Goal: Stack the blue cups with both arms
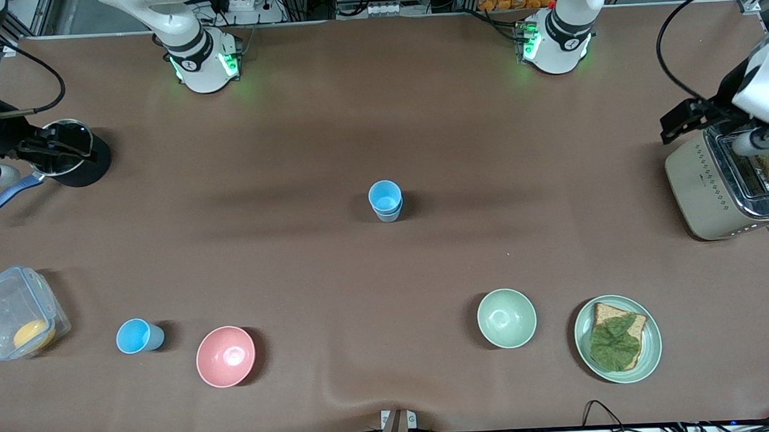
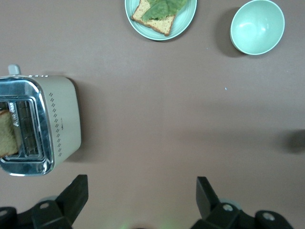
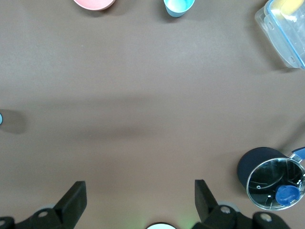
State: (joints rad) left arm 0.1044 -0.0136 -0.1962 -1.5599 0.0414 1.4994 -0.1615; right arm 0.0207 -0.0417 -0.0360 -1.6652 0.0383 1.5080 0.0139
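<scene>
Both claws [image 2: 138,200] [image 3: 138,200] wide apart, cups [image 1: 385,201] stacked.

pale-blue stacked cups [image 1: 385,201], pink bowl [image 1: 226,356], mint bowl [image 1: 506,318], brown table [image 1: 291,148]

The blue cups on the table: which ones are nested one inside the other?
The two blue cups at the table's middle are nested. The brighter sky-blue cup stands alone beside the pink bowl, nearer the front camera.

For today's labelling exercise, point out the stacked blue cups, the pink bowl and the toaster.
stacked blue cups [image 1: 385,200]: front view, on the top cup's inside.
pink bowl [image 1: 226,356]: front view, on the bowl's inside.
toaster [image 2: 62,121]: left wrist view, on its cream side wall.
</scene>
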